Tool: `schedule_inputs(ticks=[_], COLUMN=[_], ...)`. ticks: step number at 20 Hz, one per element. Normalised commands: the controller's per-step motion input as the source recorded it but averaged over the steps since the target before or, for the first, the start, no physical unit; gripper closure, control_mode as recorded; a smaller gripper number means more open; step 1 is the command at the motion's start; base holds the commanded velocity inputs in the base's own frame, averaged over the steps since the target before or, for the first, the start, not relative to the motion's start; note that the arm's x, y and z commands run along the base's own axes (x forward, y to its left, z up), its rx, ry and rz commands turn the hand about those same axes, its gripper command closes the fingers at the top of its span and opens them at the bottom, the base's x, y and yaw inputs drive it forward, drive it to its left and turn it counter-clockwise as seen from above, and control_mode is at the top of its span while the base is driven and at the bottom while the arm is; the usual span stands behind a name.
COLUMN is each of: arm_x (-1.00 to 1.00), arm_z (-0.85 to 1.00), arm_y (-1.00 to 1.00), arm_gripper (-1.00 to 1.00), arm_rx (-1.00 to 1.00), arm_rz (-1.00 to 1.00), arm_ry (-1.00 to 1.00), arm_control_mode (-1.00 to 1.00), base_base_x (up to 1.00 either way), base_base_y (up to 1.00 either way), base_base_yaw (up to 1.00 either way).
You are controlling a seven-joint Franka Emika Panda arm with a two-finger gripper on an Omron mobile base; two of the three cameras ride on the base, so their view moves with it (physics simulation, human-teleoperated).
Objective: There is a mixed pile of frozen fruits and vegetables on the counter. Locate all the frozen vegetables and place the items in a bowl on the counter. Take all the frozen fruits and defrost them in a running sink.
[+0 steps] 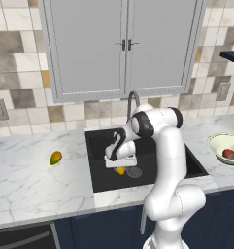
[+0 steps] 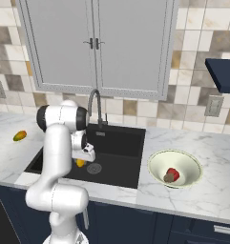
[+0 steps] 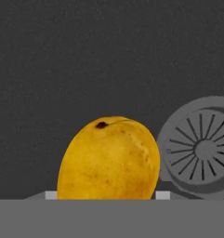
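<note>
Two mangoes (image 1: 120,170) (image 1: 55,157) (one sink-side)

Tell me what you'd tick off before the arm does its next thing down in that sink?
1. Mango between the fingers, down in the sink: ok.
2. Mango close beside the drain: ok.
3. Gripper let go of it: cannot tell.
4. Water running from the faucet: cannot tell; none visible.
5. Red item and brown lump in the bowl: ok.
6. Second mango in the sink: not ok; it lies on the counter.
</note>
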Motion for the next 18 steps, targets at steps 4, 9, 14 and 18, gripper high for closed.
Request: schedule_inputs(ticks=[4, 9, 14, 18], arm_x=[0.09, -0.01, -0.05, -0.04], arm_z=[-0.16, 0.03, 0.38, 0.47], arm_y=[0.04, 0.04, 0.00, 0.04], arm_gripper=[-1.00, -1.00, -1.00, -1.00], arm_rx=[0.00, 0.00, 0.02, 0.03], arm_rz=[0.00, -0.01, -0.02, -0.03], arm_ry=[0.00, 0.00, 0.00, 0.00], arm_control_mode=[-1.00, -1.00, -1.00, -1.00], base_base_x=[0.00, 0.00, 0.00, 0.00], base_base_y=[0.00, 0.00, 0.00, 0.00], base_base_yaw=[0.00, 0.00, 0.00, 0.00])
